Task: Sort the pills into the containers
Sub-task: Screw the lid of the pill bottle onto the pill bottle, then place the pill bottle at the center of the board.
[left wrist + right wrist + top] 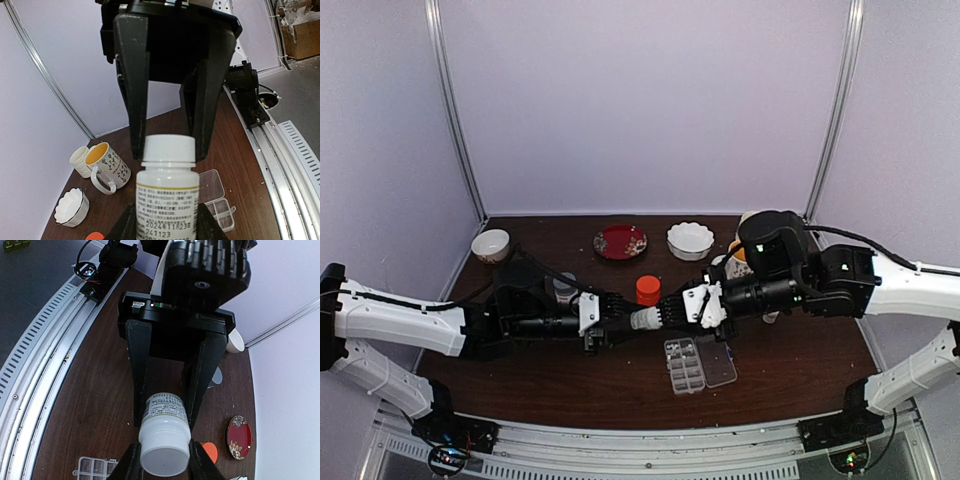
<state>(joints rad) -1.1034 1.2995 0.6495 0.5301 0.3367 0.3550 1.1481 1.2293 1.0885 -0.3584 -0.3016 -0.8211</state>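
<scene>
Left jaws are clamping the white bottle, right jaws are gripping its cap. The bottle is lying level, so I'm suggesting tilting the cap end up before twisting, or the pills risk spilling.

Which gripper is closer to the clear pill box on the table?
Right. The right gripper hangs just past the far end of the pill box; the left gripper is farther left, across the white bottle both hold.

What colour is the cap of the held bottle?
The bottle cap is white, best in the left wrist view.
</scene>
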